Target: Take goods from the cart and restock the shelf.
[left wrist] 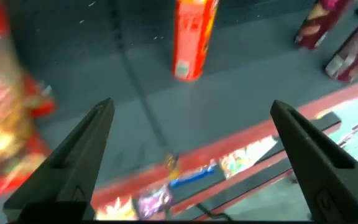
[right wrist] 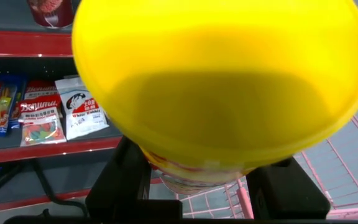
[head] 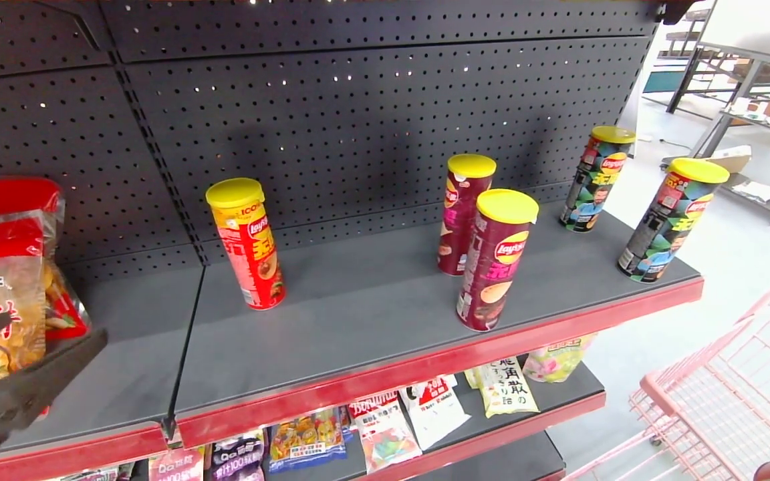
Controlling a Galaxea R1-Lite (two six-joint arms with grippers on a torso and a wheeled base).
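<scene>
Hanging with its jaws wide apart and nothing between them, the left gripper (left wrist: 191, 106) sits just off the front lip of the top shelf (head: 358, 314); close beside it, on the shelf board, leans a stack of red snack bags (head: 4, 267); ahead of it and a little to its right stands a red canister (head: 246, 244), upright; farther to its right stand two purple canisters (head: 498, 260) close together, then two dark patterned canisters (head: 672, 220) near the shelf's end. The right gripper (right wrist: 207, 186) is clamped on a yellow-lidded chip canister (right wrist: 222, 74), fingers on the tube just under the lid; below this gripper runs the pink wire of the cart (head: 726, 401), and beyond it lie small snack packets (right wrist: 61, 115) on the lower shelf. I judge the canister light, stiff along its length yet crushable if squeezed hard, with a glossy wrap that may slip; a mid-body hold with moderate force suits it better than the lid, which could pop off. What else the cart holds I cannot tell.
</scene>
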